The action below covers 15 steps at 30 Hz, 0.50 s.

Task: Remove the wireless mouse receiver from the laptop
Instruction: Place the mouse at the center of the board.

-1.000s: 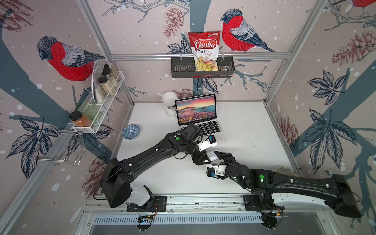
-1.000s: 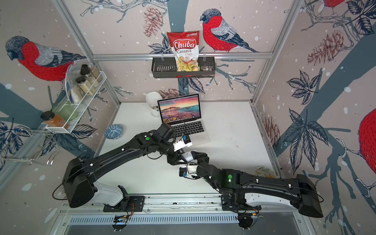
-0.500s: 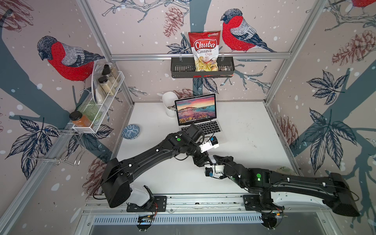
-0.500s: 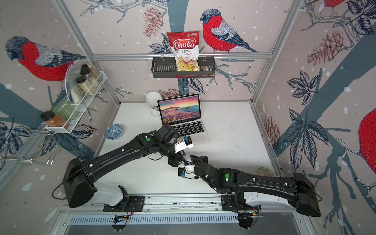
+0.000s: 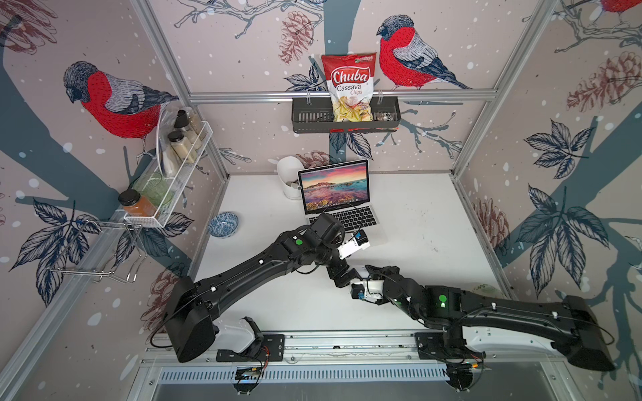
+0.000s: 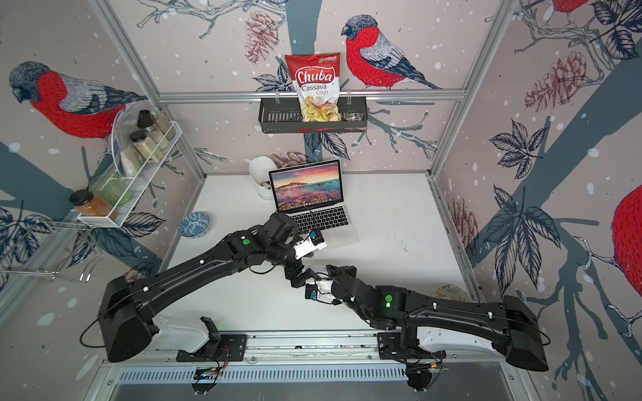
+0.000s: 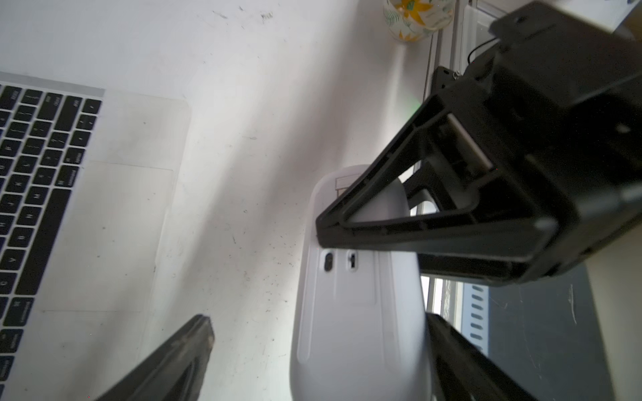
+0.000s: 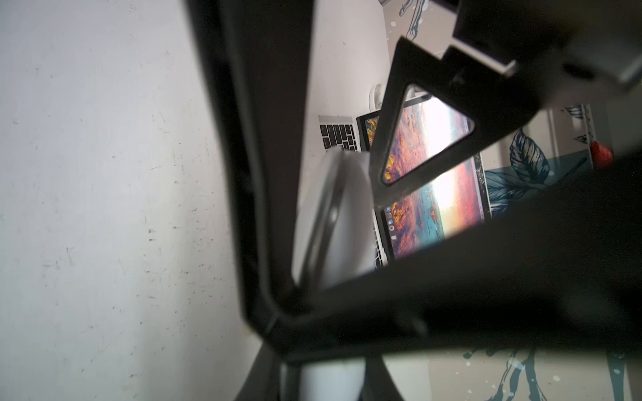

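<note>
White bench (image 5: 434, 215) enclosed by walls printed with bullfinches, seen from above. Both black arms enter from the lower edge of the frame and meet at its centre. Right end effector (image 7: 328, 222) pinches the wireless mouse (image 7: 357, 312) across its two faces at one end, with the white underside turned toward the left wrist camera. Left end effector (image 7: 319, 323) is spread wide around the mouse's other end, one finger well apart from it and the other just beside its edge. Higher in both top views, the laptop (image 5: 333, 187) stands open at the rear centre of the bench, its screen lit. The receiver is too small to make out. To the laptop's left are a white cup (image 5: 290, 173) and a blue bowl (image 5: 223, 224). Uppermost, a chips bag (image 5: 348, 86) sits in a black wall basket (image 5: 305, 119).
</note>
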Each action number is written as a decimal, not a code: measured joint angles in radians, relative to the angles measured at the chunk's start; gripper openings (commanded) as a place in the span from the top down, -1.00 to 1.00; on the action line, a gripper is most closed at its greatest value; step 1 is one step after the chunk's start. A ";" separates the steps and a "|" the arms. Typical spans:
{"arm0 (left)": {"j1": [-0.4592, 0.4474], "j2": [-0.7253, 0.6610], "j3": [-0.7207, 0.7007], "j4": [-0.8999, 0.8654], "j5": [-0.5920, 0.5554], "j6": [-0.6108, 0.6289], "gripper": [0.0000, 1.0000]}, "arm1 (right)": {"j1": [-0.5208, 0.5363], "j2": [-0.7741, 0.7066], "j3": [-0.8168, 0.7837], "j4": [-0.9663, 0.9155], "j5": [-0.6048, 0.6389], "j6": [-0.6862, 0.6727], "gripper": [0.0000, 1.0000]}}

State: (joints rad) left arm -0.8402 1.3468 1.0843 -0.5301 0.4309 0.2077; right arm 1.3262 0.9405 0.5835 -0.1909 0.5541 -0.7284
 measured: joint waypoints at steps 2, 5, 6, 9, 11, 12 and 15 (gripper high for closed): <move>0.011 -0.040 -0.037 0.052 -0.034 -0.022 -0.95 | -0.012 0.000 0.005 -0.010 0.006 0.027 1.00; 0.019 -0.112 -0.088 0.116 -0.132 -0.043 -0.95 | -0.045 0.000 0.018 -0.029 0.001 0.100 1.00; 0.021 -0.142 -0.108 0.137 -0.200 -0.047 -0.95 | -0.064 0.000 0.024 -0.040 -0.009 0.133 1.00; 0.031 -0.239 -0.163 0.190 -0.409 -0.087 -0.95 | -0.149 -0.002 0.054 -0.065 -0.099 0.227 1.00; 0.031 -0.318 -0.192 0.220 -0.523 -0.122 -0.95 | -0.266 -0.001 0.083 -0.073 -0.153 0.314 1.00; 0.031 -0.359 -0.209 0.239 -0.584 -0.146 -0.95 | -0.331 -0.002 0.095 -0.073 -0.190 0.358 1.00; 0.031 -0.465 -0.266 0.279 -0.750 -0.251 -0.95 | -0.571 -0.003 0.109 -0.047 -0.361 0.504 1.00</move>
State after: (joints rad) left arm -0.8097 0.8822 0.8188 -0.2512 -0.3195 -0.0437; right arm 0.7551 0.9375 0.6926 -0.2382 0.1928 -0.2249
